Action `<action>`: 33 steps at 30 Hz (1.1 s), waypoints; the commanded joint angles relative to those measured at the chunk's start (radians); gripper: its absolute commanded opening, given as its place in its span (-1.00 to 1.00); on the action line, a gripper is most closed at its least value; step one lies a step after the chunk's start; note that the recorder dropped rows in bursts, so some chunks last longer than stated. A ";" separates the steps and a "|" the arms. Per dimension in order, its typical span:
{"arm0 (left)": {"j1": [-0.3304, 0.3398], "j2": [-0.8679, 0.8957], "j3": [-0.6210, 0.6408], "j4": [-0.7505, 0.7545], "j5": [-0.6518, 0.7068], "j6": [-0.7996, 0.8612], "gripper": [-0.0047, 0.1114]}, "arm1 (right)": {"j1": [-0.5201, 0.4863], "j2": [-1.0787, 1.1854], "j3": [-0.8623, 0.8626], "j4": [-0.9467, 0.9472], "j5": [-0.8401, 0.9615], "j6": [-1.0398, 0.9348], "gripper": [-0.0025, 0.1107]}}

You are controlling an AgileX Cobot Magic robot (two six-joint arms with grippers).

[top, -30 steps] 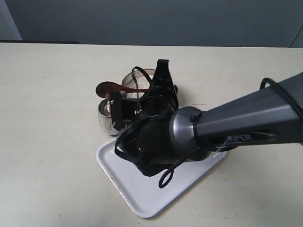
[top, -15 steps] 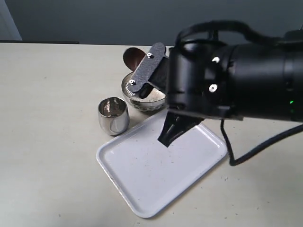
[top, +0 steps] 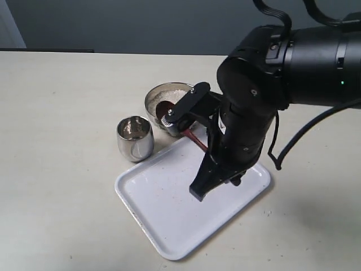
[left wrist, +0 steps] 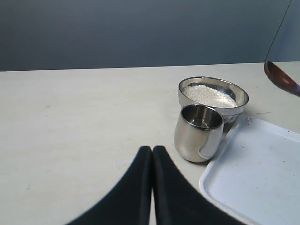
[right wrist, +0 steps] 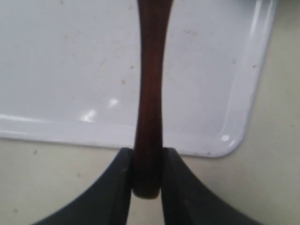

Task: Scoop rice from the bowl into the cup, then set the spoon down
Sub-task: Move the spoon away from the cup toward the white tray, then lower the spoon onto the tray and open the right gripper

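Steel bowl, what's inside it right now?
A mound of white rice lies in the steel bowl. The bowl's bottom is hidden beneath the grains. The wooden spoon hangs beside it, not inside.

Hidden behind the right arm (top: 254,113) in the exterior view: most of the spoon (top: 165,107) handle, the near-right rim of the bowl (top: 148,100), part of the rice (top: 172,89) mound, a middle stretch of the white tray (top: 152,197), and the right hand (right wrist: 147,176) gripping the handle. Cut off by the left wrist view's edges: the spoon past its oval head, the tray's far side, the left hand (left wrist: 152,152) below its fingertips. Masked there by the cup (left wrist: 197,136): the bowl's near wall. Cannot tell any rice inside the cup's mirror-bright walls. Cut off in the right wrist view: the spoon's head end, much of the tray. Soft and blurred throughout.
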 commanded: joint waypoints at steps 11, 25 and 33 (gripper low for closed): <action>-0.006 -0.005 -0.004 0.002 -0.013 -0.007 -0.91 | -0.005 0.153 0.001 0.051 0.058 -0.126 -0.97; -0.006 -0.005 -0.004 0.002 -0.013 -0.007 -0.91 | -0.005 0.259 0.001 0.045 -0.051 -0.141 -0.97; -0.006 -0.005 -0.004 0.002 -0.013 -0.007 -0.91 | -0.005 0.259 0.001 -0.030 -0.058 -0.141 -0.97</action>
